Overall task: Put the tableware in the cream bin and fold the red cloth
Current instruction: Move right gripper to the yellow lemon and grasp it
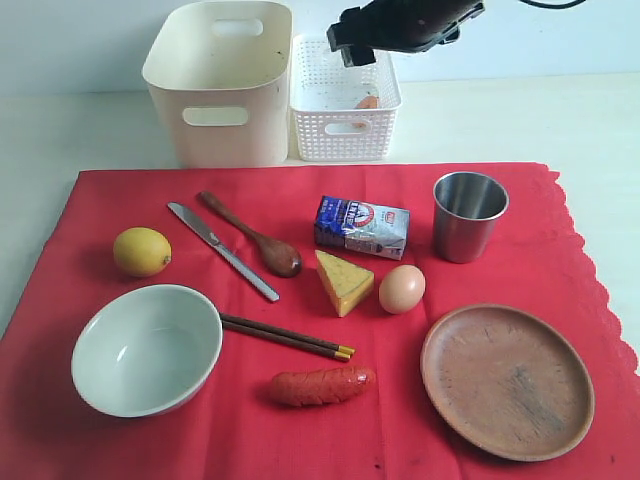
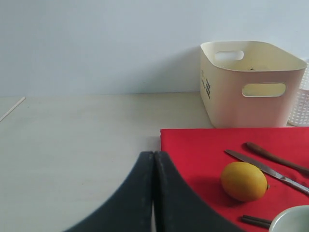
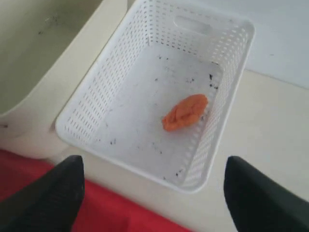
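red cloth spread flat; on it pale bowl, wooden plate, steel cup, all upright; knife beside spoon; chopsticks touching bowl. cream bin upright behind cloth.

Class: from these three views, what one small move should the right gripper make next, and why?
Probably bring the right gripper, open and empty above the white lattice basket, left toward the cream bin and the spoon and knife in front of it. The spoon and knife lie on the red cloth, no tableware shows in the cream bin, and the cloth cannot be folded while things lie on it.
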Action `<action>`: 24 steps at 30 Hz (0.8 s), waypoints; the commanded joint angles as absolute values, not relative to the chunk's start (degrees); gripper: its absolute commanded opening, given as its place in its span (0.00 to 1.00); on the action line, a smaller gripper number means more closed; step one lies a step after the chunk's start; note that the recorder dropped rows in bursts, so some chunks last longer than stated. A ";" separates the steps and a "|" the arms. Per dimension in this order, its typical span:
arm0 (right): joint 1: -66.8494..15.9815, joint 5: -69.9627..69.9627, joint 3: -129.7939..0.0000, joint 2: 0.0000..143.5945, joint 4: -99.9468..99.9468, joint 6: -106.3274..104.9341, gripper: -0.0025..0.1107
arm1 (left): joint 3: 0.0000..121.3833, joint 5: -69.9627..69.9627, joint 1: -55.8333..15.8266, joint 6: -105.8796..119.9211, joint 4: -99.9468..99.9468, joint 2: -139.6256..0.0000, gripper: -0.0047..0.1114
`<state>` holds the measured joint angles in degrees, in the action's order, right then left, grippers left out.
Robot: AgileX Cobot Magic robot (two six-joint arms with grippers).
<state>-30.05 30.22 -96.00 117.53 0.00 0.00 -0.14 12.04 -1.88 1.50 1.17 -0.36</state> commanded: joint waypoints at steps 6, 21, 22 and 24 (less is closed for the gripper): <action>-30.05 41.48 -96.31 115.38 -17.86 -16.18 0.64 | 0.00 11.97 -1.74 1.29 1.25 0.00 0.04; -43.73 44.03 -96.31 116.86 -30.93 -31.90 0.25 | 0.00 11.97 -1.74 1.29 1.25 0.00 0.04; -44.54 43.71 -96.31 117.30 -30.77 -31.90 0.25 | 0.00 11.97 -1.74 1.29 1.25 0.00 0.04; -45.97 43.16 -96.31 118.28 -30.65 -31.90 0.25 | 0.00 11.97 -1.74 1.29 1.25 0.00 0.04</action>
